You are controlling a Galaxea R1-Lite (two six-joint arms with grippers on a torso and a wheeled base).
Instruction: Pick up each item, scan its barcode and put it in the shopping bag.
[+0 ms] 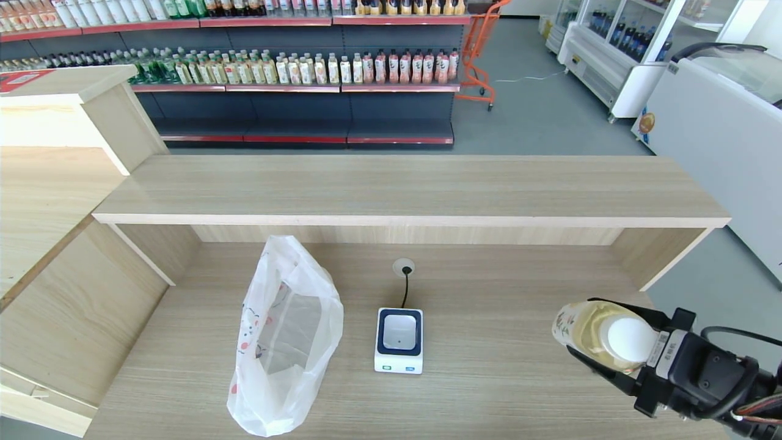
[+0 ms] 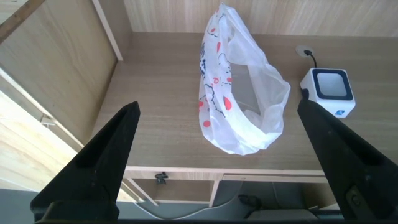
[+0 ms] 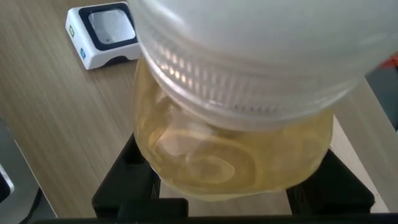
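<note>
Right jaws clamp a bottle (image 1: 585,329) by the counter (image 1: 501,379) edge; left jaws gape before the shopping bag (image 2: 217,87).

Right tool (image 1: 580,325) tight around a bottle (image 1: 602,335), left tool (image 2: 218,106) wide apart.

The pale wood-grain table (image 1: 489,391) has a raised ledge (image 1: 415,189) along its far side. Left of centre stands a translucent white plastic shopping bag with red prints (image 1: 287,342), mouth open. Just right of it sits a white box scanner with a dark window (image 1: 399,340), and its black cable (image 1: 405,287) runs to a round grommet (image 1: 403,266) farther back.
</note>
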